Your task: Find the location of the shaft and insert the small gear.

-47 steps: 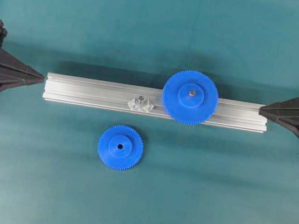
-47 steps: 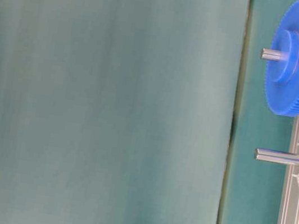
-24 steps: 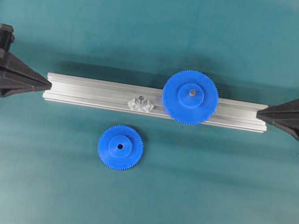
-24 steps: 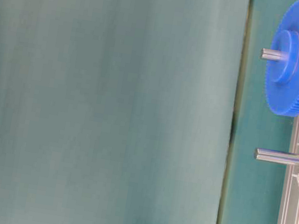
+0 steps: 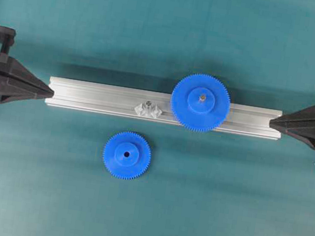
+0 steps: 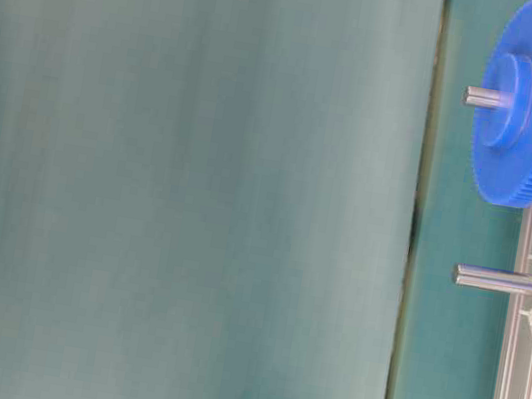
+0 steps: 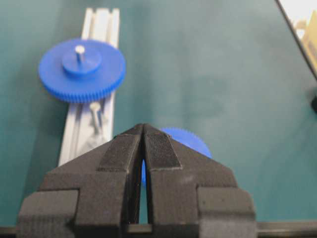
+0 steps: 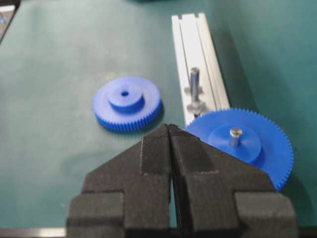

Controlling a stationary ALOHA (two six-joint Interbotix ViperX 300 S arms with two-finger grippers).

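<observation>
Reaching in from the two side edges of the overhead view, both arms have crept slightly toward the middle over the last second, while everything on the green mat has stayed exactly where it was. The left gripper (image 5: 46,88) has its jaws clenched together with nothing between them, its tip now just at the left end of the silver rail (image 5: 101,98); the right gripper (image 5: 274,119) is likewise pressed shut and empty, its tip at the rail's right end. The small gear (image 5: 127,155) lies flat on the mat, just in front of the rail and apart from it, untouched. The shaft (image 5: 148,102) stands upright and bare on the rail, left of the large gear (image 5: 200,102), which already sits on its own pin. Judging from this, the task is only starting: a gripper must open, pick up the small gear, and lower its centre hole over the free shaft.
</observation>
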